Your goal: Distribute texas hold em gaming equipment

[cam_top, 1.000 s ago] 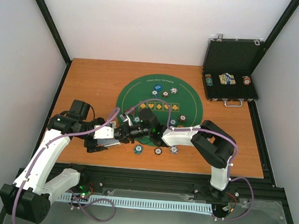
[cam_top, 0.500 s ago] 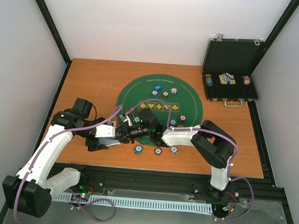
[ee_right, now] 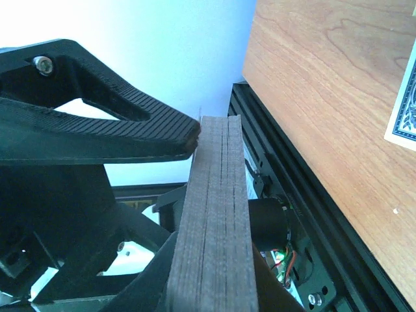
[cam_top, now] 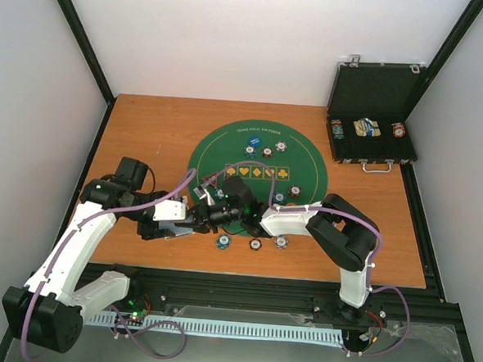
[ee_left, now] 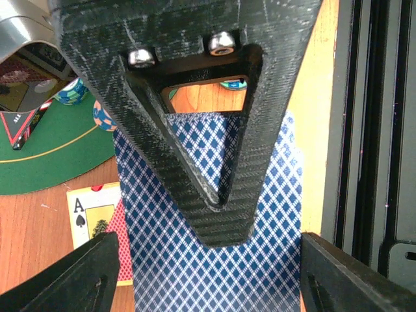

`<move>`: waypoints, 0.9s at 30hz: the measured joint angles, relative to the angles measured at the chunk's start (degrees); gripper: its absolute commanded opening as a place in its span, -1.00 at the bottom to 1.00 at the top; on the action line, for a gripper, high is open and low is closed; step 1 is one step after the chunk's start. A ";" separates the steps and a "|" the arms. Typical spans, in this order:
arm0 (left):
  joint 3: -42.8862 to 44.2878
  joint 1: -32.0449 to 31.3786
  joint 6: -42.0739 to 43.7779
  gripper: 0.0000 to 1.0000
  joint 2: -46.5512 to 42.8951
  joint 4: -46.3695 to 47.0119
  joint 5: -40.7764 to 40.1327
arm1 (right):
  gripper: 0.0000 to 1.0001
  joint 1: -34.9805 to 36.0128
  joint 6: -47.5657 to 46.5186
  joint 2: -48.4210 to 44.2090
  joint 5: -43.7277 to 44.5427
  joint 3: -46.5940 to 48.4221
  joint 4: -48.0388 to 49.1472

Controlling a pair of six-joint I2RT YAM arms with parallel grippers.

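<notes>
Right claw (cam_top: 208, 215) clamped on a deck of cards (ee_right: 214, 227), held edge-on at the near-left rim of the green mat (cam_top: 219, 147). Left claw (cam_top: 181, 225) faced it from the left, low over the wooden surface (cam_top: 146, 134) — one finger (ee_left: 224, 221) lay across a blue diamond-backed card (ee_left: 208, 279); its jaws were open, not gripping that card. A face-up ace of spades (ee_left: 88, 221) lay just beside. Striped chips (cam_top: 222, 242) sat along the mat's near edge, triangle marker (ee_left: 23, 127) on the felt. Black case (cam_top: 374, 91) stood open, far right.
</notes>
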 measured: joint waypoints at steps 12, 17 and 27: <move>-0.55 -0.09 -0.13 0.99 -0.22 -0.81 -0.44 | -0.94 0.07 -1.46 0.15 0.59 0.22 -2.03; -1.05 -0.09 -0.20 0.94 0.52 -0.87 -0.74 | -0.95 0.72 -1.66 0.15 0.55 1.14 -2.54; -1.01 -0.09 -0.15 0.61 2.54 -2.62 -0.42 | -0.94 1.31 -1.66 0.15 -0.09 2.05 -2.45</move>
